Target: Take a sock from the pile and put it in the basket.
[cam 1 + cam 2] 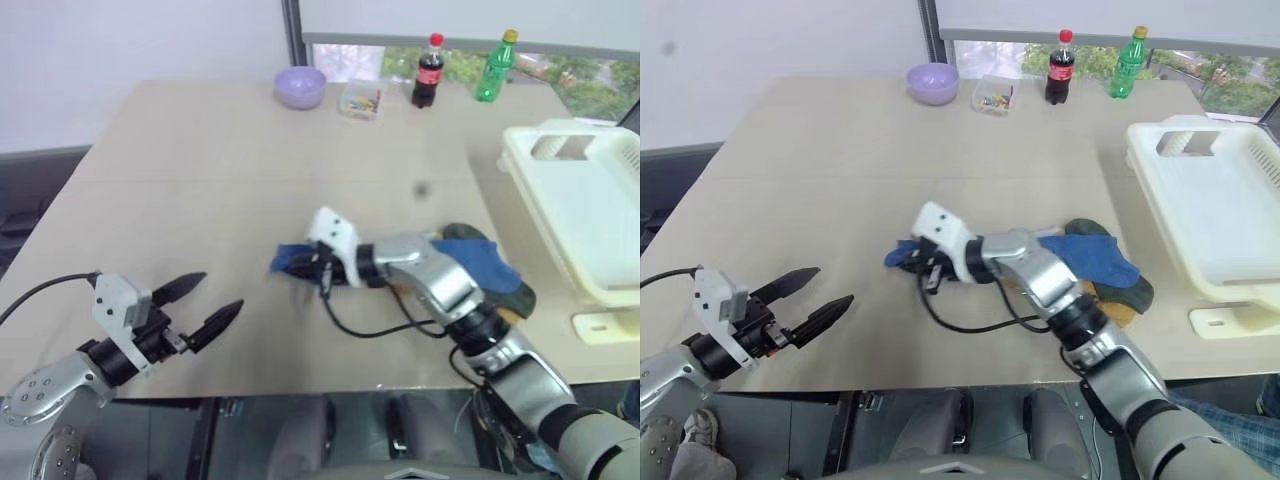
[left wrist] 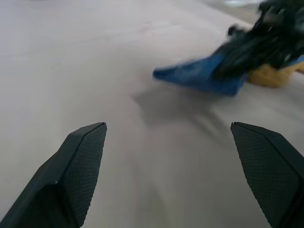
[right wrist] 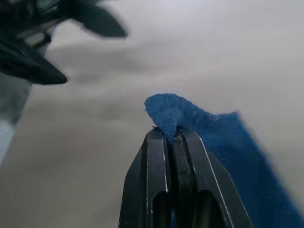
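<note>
The right wrist view shows the right gripper (image 3: pixel 172 135) clamping the royal-blue sock (image 3: pixel 216 142); the eye views show it mid-bench, left of the pile (image 1: pixel 480 262), the left gripper (image 1: pixel 212 300) wide apart.

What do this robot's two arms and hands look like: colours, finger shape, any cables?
Both arms have silver-grey metallic links with black joints. The left hand has a white block at the wrist, a thin black cable trailing from it, and two black pointed fingers with finely textured pads. The right hand has a white housing, a looping black cable beneath, and the same narrow black fingers.
</note>
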You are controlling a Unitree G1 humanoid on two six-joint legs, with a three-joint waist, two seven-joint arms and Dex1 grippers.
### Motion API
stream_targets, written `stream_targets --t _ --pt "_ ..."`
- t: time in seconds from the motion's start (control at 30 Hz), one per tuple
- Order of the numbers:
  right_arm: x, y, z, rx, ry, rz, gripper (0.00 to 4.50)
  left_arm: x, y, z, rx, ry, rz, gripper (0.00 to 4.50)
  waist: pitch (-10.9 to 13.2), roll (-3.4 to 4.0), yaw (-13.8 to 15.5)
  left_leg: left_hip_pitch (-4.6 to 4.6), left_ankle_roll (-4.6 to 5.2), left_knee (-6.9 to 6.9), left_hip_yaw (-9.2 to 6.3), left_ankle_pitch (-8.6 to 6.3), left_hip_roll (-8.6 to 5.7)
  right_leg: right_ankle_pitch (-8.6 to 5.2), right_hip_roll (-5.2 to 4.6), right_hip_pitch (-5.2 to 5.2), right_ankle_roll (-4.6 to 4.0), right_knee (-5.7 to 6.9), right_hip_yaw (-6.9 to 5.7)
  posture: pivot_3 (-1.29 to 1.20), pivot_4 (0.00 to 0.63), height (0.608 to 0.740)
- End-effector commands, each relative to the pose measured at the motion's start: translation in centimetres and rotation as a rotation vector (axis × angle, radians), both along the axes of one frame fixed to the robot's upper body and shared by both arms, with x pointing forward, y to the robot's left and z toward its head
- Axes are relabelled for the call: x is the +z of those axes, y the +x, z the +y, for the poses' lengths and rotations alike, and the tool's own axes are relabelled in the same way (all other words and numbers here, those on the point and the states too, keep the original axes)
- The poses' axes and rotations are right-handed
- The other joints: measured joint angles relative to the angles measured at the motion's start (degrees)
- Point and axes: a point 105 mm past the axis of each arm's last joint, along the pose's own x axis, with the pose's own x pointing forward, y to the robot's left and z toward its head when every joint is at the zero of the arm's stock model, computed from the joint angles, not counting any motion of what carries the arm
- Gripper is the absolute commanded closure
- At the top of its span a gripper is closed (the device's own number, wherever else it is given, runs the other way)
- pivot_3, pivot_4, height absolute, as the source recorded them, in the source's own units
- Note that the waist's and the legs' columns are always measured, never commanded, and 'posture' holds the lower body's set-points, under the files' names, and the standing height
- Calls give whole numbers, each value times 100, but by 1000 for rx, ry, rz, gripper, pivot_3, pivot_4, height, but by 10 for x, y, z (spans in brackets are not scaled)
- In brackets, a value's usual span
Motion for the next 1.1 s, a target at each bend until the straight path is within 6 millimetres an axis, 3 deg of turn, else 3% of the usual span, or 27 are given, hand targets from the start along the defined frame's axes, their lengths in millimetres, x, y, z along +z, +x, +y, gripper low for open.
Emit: stream_targets --t 0.03,0.13,0.23,0.43,0.5,0.63,0.73,0.83,0.93,1.0,1.07,1.1 --pt "-6 -5 24 65 11 9 3720 5 -5 8 26 1 12 0 0 0 -14 0 -1 -1 1 -1 -1 1 -1 -3 1 0 1 0 150 740" --pt "-4 -3 30 69 29 -21 2544 3 -9 6 36 -19 48 0 0 1 -13 -1 -3 -5 0 -2 -6 1 -7 -8 1 0 2 0 150 740" --pt "17 3 22 62 108 -37 2544 -2 -11 2 49 -45 101 0 2 4 -8 -4 -4 -5 -4 -2 -10 1 -13 -10 1 -1 -1 0 150 740" --pt "48 13 -39 30 162 -150 2544 -14 10 -18 83 -97 118 0 5 10 47 -7 -5 -4 -20 -2 -17 2 -23 -4 2 -2 -20 0 150 740" --pt "46 11 -62 5 123 -208 1545 -21 18 -21 102 -83 122 0 0 0 23 -8 -5 -5 -22 -2 -22 2 -24 -1 3 0 -20 0 150 740" --pt "44 0 -104 -59 75 -266 70 -32 28 -29 92 -56 135 0 4 6 9 -14 -7 -13 -22 -4 -21 2 -25 -5 2 -2 -22 0 150 740" --pt "41 -11 -133 -110 30 -316 70 -37 34 -33 79 -26 128 0 5 10 1 -16 -7 -16 -13 -4 -16 2 -20 -16 2 0 -9 0 150 740" --pt "37 -21 -150 -142 -4 -341 70 -44 40 -37 71 -25 132 0 5 9 37 -17 -7 -16 -15 -4 -14 1 -22 -12 2 -2 -14 0 150 740" --pt "37 -24 -153 -155 -13 -359 0 -47 42 -41 45 -28 136 1255 5 8 17 -17 -6 -10 -11 -4 -14 0 -23 -10 1 -6 -10 0 150 740" --pt "41 -25 -155 -184 10 -374 0 -48 43 -43 32 -30 136 2386 6 9 18 -15 -5 -7 -11 -4 -12 0 -21 -9 1 -4 -10 0 150 740" --pt "45 -24 -156 -216 29 -387 0 -49 45 -41 31 -20 133 2870 5 8 39 -16 -6 -6 -12 -4 -12 0 -21 -9 2 -4 -11 0 150 740" --pt "46 -24 -156 -225 32 -392 0 -49 47 -39 30 -27 132 3337 5 8 44 -17 -6 -6 -13 -4 -12 0 -21 -9 2 -4 -12 0 150 740"
